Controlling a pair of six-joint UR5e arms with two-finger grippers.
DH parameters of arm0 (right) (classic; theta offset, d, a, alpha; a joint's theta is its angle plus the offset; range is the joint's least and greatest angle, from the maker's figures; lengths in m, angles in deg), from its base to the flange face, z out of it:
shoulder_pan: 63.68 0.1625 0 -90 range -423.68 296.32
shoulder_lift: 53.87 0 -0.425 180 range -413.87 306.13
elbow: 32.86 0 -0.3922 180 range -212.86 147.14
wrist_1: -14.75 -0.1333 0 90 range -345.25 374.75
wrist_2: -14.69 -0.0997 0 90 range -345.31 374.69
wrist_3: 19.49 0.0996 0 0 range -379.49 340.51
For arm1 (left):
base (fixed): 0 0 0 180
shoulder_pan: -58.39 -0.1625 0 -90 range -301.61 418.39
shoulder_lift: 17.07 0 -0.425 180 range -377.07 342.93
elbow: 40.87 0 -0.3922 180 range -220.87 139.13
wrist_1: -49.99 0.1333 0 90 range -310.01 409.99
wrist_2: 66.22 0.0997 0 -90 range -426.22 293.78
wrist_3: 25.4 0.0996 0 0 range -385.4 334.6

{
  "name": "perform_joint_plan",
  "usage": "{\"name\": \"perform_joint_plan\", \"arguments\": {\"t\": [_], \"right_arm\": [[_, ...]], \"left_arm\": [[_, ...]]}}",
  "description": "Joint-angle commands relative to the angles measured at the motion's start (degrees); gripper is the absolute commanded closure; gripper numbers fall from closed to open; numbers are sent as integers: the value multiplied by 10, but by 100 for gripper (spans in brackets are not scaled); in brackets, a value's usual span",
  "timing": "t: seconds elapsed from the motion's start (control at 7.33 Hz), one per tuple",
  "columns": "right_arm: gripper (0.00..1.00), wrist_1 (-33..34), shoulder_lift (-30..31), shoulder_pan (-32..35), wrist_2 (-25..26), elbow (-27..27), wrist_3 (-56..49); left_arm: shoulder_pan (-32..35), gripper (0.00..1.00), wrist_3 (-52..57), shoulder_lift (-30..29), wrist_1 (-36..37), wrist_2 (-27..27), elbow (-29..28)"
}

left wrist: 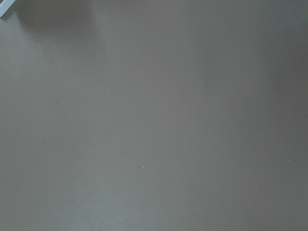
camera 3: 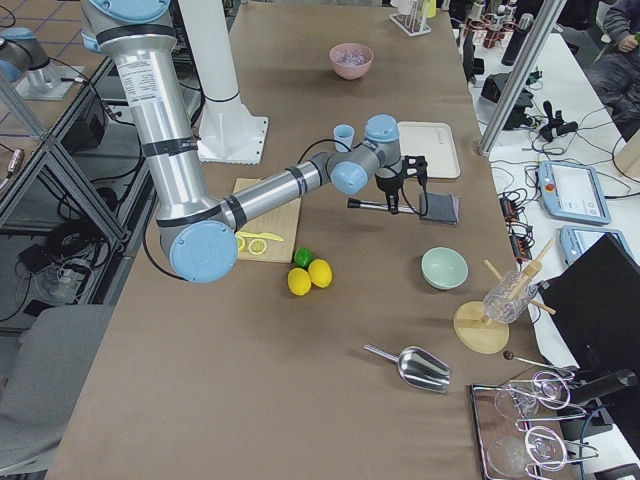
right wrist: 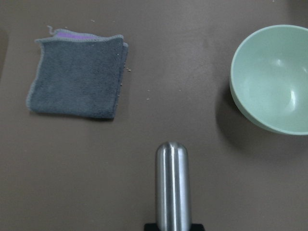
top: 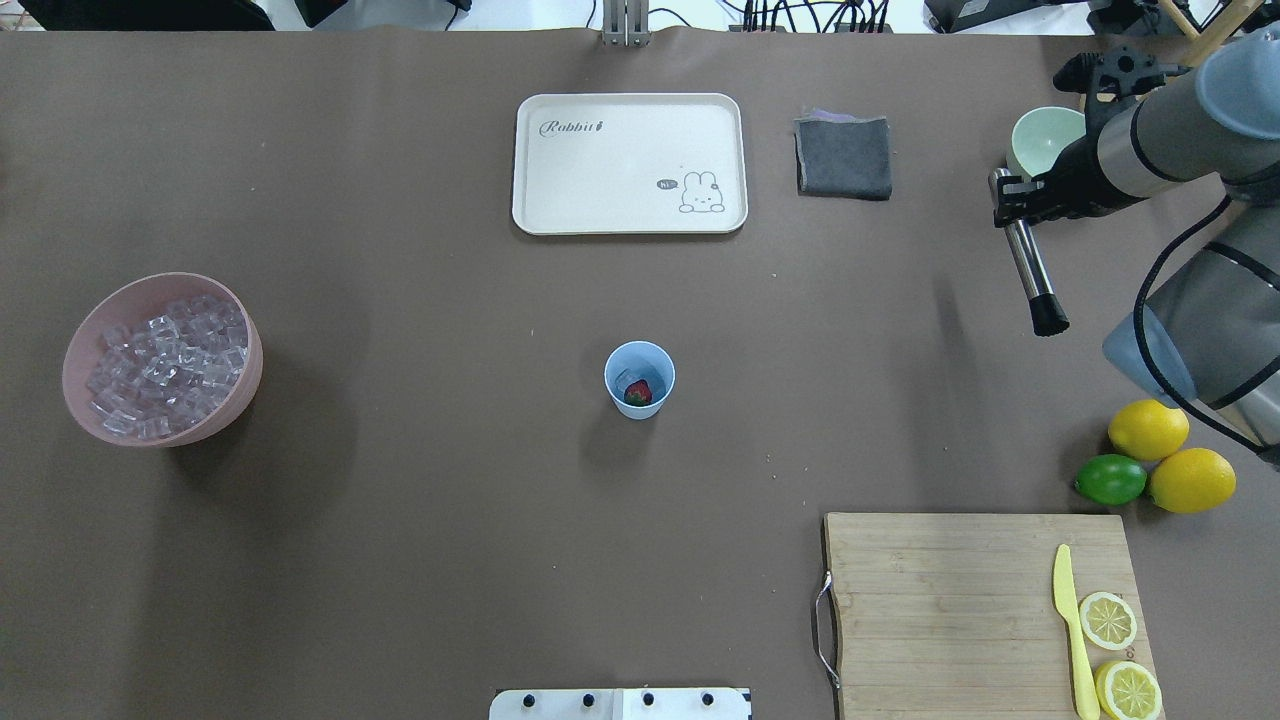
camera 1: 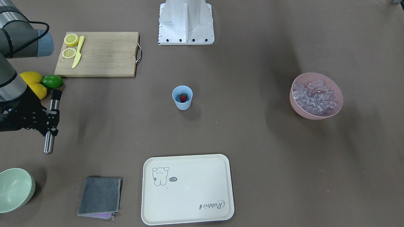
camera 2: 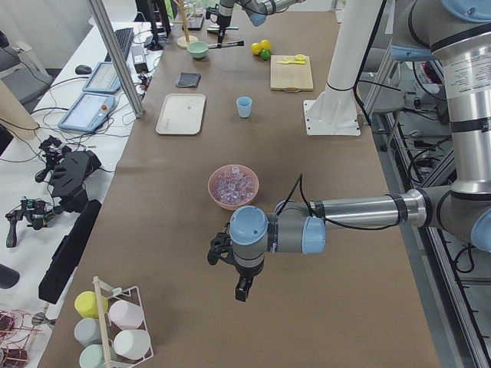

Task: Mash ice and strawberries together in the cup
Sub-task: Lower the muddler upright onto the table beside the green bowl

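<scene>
The light blue cup (camera 1: 182, 102) stands upright mid-table, also in the overhead view (top: 640, 405). The red strawberry (camera 1: 183, 98) lies inside it (top: 638, 392), with a clear ice cube (top: 625, 380) beside it. More ice (camera 1: 314, 97) fills the pink bowl (camera 1: 315, 115), far from the cup. My right gripper (camera 1: 50, 121) is shut on a steel muddler (top: 1025, 255) with a black head, held level above the table and well away from the cup (right wrist: 172, 187). My left gripper (camera 2: 242, 290) shows only in the exterior left view, near the pink bowl; I cannot tell whether it is open or shut.
A wooden cutting board (top: 950, 600) holds a yellow knife (top: 1070, 630) and two lemon halves (top: 1108, 620). Two lemons (top: 1190, 480) and a lime (top: 1110, 480) lie beside it. A cream tray (top: 630, 165), a grey cloth (top: 843, 157) and a pale green bowl (right wrist: 274, 79) lie at the far side.
</scene>
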Motion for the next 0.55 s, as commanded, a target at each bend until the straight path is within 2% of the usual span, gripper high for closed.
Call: {"name": "perform_joint_plan", "arguments": {"t": [0.0, 0.27, 0.41], "right_arm": [[100, -114, 28, -24, 35, -54, 4], [100, -123, 38, -38, 43, -46, 51], [100, -123, 43, -52, 67, -35, 70]], "left_arm": [[-1, 2, 0, 0, 0, 0, -5], [-1, 2, 0, 0, 0, 0, -8], [-1, 2, 0, 0, 0, 0, -8]]}}
